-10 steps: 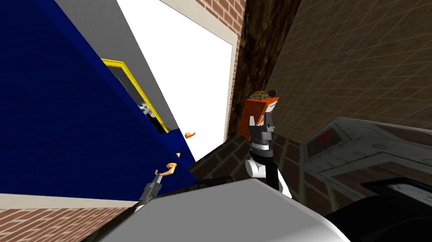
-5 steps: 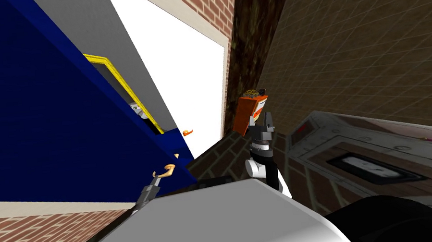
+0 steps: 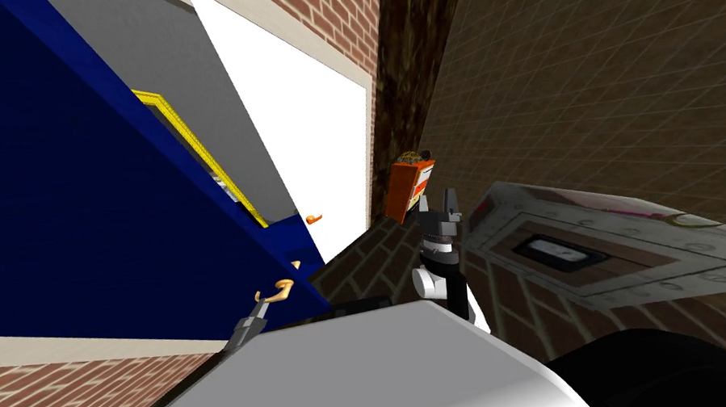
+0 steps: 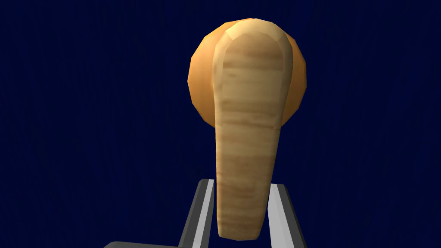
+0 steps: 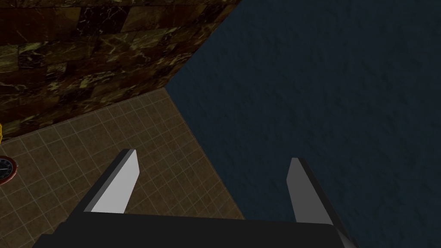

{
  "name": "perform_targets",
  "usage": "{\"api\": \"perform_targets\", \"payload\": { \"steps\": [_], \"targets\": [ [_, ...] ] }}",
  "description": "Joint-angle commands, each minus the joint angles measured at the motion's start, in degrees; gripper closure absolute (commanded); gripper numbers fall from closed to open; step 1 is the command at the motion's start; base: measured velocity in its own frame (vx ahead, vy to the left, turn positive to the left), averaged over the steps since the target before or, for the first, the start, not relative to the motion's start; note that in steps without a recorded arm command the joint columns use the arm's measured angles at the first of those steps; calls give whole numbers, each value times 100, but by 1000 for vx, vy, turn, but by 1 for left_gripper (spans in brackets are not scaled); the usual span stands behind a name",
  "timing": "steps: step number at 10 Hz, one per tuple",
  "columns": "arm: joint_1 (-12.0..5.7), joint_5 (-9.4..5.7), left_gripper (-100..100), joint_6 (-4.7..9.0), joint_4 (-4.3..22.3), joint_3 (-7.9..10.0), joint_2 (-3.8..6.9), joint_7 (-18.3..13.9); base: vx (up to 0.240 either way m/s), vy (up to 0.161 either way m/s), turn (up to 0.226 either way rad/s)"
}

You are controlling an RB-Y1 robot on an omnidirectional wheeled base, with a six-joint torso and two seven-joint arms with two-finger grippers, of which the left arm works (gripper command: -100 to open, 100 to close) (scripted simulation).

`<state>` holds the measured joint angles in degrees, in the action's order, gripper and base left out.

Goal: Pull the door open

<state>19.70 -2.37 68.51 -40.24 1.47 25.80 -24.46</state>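
The blue door (image 3: 69, 196) takes up the left side of the head view. Its free edge looks to stand already some way out of the brick-framed opening (image 3: 324, 135), so I judge the pull to be under way and not finished. Low on the door's near face is the tan lever handle (image 4: 245, 129). The left gripper (image 4: 241, 184) is closed narrowly on it, one finger against each side, and it grips near the lever's free tip rather than close to the round rose. That hold is the weak point, because a straight tug could slide the blades off the tapered end. The better pull follows the door's arc around its hinge, with the wrist turning so the fingers (image 4: 201, 211) stay square to the lever and the body backing off rather than the arm alone hauling. To the right, the right gripper (image 5: 212, 155) is raised in front of the chest with its blades wide apart and holding nothing, just beside an orange box (image 3: 403, 192). It is best kept there, out of the door's sweep. Farther right a grey appliance (image 3: 600, 251) lies near, so any retreat should favour the open floor.
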Motion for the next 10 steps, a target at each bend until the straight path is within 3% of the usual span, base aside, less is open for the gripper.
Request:
{"api": "perform_targets", "payload": {
  "steps": [1, 2, 8, 9, 10],
  "targets": [
    [0, 0, 100, 0, 0, 0, 0, 0, -92, 29, -18],
    [2, 22, 100, 111, 107, -30, 12, -25, -181, 21, -217],
    [-15, 85, 100, 454, 374, -119, 48, -99, -225, 52, -177],
    [-17, 92, 100, 493, 404, -129, 53, -107, -238, 80, -169],
    [-12, 63, 100, 438, 385, -84, 85, -103, -100, 34, -33]
  ]
}}
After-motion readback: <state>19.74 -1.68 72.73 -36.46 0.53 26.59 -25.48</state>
